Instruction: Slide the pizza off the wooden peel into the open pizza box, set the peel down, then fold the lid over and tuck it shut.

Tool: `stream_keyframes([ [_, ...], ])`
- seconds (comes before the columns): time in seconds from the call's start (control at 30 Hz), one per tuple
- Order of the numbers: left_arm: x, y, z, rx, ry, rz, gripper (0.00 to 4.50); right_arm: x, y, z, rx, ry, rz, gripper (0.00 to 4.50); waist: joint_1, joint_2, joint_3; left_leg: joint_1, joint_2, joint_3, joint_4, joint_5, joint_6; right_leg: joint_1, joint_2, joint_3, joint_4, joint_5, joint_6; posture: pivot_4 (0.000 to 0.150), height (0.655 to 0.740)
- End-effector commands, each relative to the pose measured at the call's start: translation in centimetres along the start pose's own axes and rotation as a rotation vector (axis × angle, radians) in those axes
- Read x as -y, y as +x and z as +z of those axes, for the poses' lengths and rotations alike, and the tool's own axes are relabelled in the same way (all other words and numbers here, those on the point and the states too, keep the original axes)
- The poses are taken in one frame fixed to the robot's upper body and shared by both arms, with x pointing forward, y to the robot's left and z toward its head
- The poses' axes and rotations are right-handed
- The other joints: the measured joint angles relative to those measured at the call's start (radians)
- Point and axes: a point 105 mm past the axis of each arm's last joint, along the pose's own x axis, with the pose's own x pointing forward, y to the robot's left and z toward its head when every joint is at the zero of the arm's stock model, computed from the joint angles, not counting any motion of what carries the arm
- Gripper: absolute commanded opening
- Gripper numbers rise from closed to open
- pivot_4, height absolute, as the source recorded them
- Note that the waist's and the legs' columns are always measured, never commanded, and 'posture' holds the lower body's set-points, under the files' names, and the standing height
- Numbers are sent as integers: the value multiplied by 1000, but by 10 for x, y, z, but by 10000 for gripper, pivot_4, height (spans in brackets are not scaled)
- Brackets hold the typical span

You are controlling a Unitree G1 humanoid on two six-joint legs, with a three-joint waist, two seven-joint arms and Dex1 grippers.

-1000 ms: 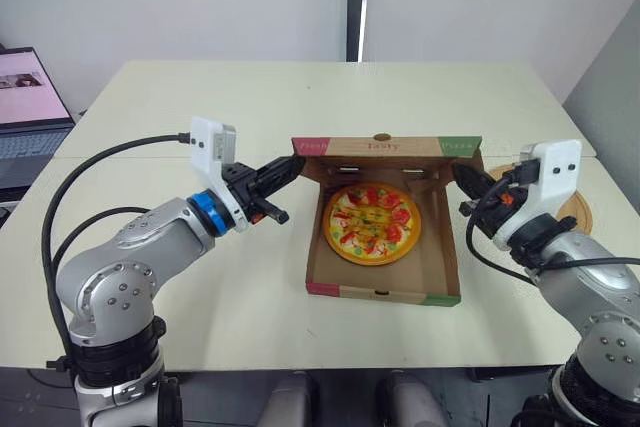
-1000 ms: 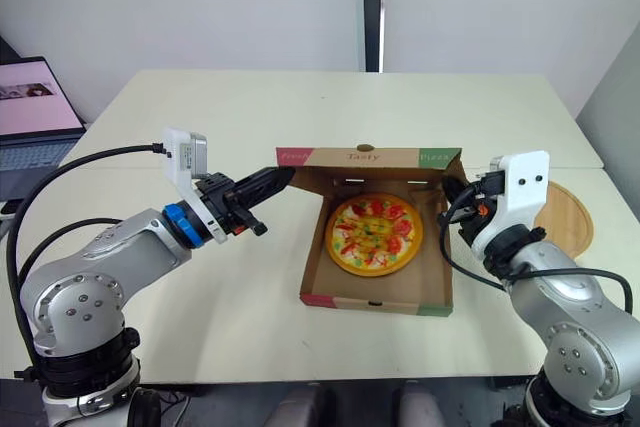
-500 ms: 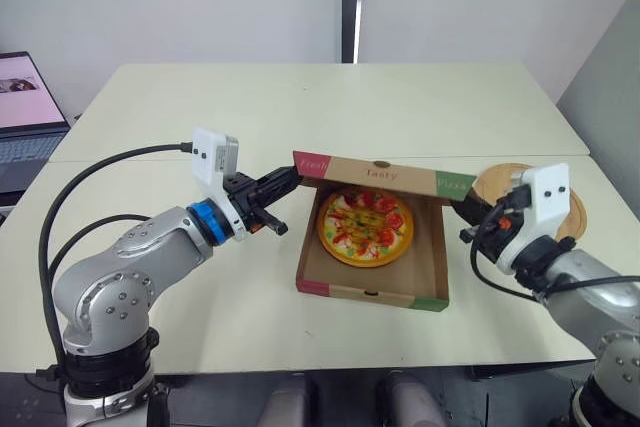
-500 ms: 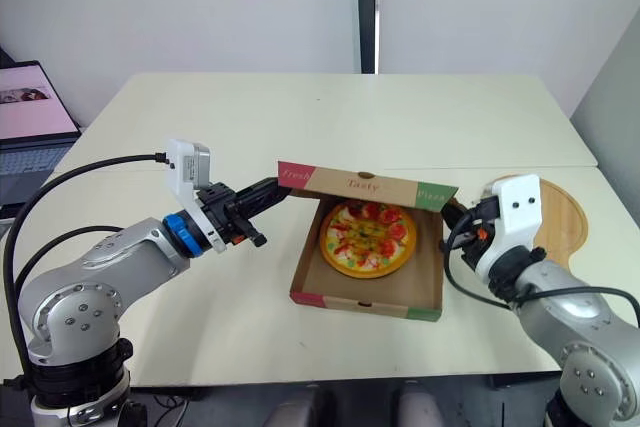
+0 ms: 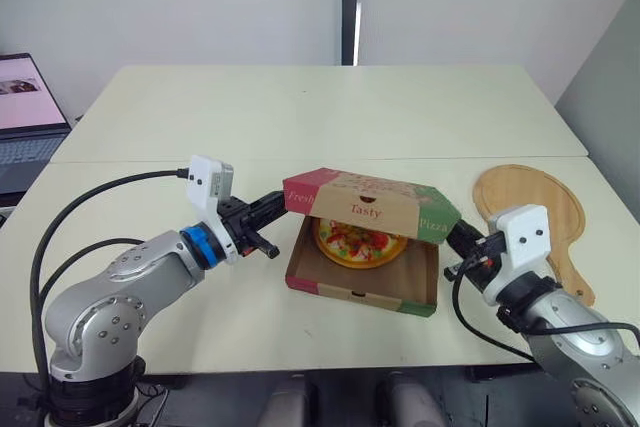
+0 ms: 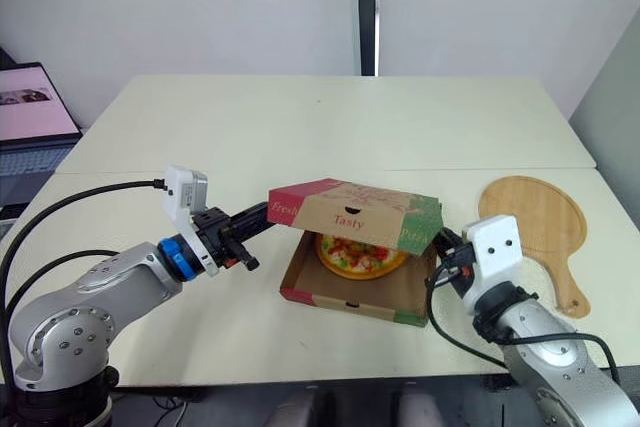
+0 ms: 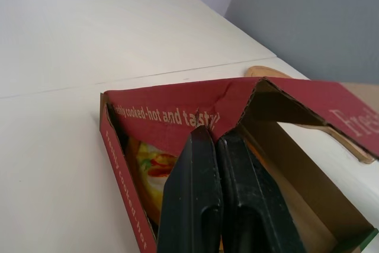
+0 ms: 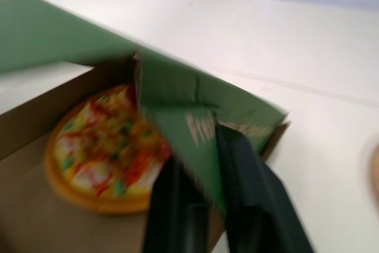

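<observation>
While lid [image 5: 372, 205] hangs half-folded over box [image 5: 360, 297], pizza [image 5: 350, 244] lies inside on the box floor and peel [image 5: 535, 212] lies flat on table [image 5: 300, 117], well apart to the right. Left gripper [image 5: 278, 200] is at the lid's red left corner. Its fingers [image 7: 198, 188] are pressed together with the red side flap pinched between their tips. Right gripper [image 5: 455, 237] is at the green right corner, fingers [image 8: 246, 194] straddling the green flap [image 8: 195, 117], apparently pinching it.

Handling guess: the lid is thin, light cardboard that creases and buckles easily, so it needs little force. Best held at the two front corners or side flaps, level on both sides. The flaps must go inside the box walls for the tuck. The box is light and may skid on the table if pushed sideways.
</observation>
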Motion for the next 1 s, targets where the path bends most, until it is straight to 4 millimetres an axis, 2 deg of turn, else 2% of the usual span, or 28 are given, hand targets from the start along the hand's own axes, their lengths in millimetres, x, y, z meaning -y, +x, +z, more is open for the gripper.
stream_keyframes([
  [0.03, 5, 0, 5, 16, 29, -25, 0, -9, -3, 0, 1, -10, 101, 17080, 1, 0, 0, 0, 0, 0, 0, 0, 0, 0, 0, 0, 0, 0, 0, 1500, 7281],
  [0.13, 4, 0, 5, 18, 39, -19, 0, -4, -9, -8, -63, -82, 165, 27349, 7, 0, 0, 0, 0, -1, 0, 0, 0, 0, 0, -1, 0, 0, 0, 1500, 7281],
  [0.4, 2, 0, 3, 11, 62, -19, 0, 10, -37, -28, -257, -175, 350, 27349, 26, 0, 0, -1, -1, -2, 0, 0, 1, 2, -1, -2, -2, 0, 0, 1500, 7281],
  [0.57, 4, -1, -1, 1, 79, -28, 0, 21, -49, -29, -312, -160, 393, 27349, 26, 0, 1, -1, 0, -2, 1, 0, 1, 3, -1, -3, -2, 0, 0, 1500, 7281],
  [0.73, 1, -3, -3, -2, 87, -18, 0, 75, -43, -11, -266, -208, 206, 27349, 27, -1, 1, -1, 0, -2, 1, 0, 1, 4, -1, -3, -3, 0, 0, 1500, 7281],
  [0.83, 0, -4, -4, -5, 92, -17, 0, 85, -29, 12, -188, -224, 159, 18553, 24, -1, 1, -1, 0, -2, 1, 0, 1, 3, -1, -3, -3, 0, 0, 1500, 7281],
  [0.9, -1, -4, -7, -11, 95, -18, 0, 83, -19, 26, -142, -210, 160, 11215, 25, 0, 1, -1, 0, -2, 0, 0, 1, 3, -1, -3, -3, 0, 0, 1500, 7281],
  [1.0, 0, -5, -12, -24, 100, -28, 0, 76, -9, 35, -116, -173, 174, 250, 28, -1, 1, -2, 0, -2, 1, 0, 1, 3, -1, -3, -3, 0, 0, 1500, 7281],
])
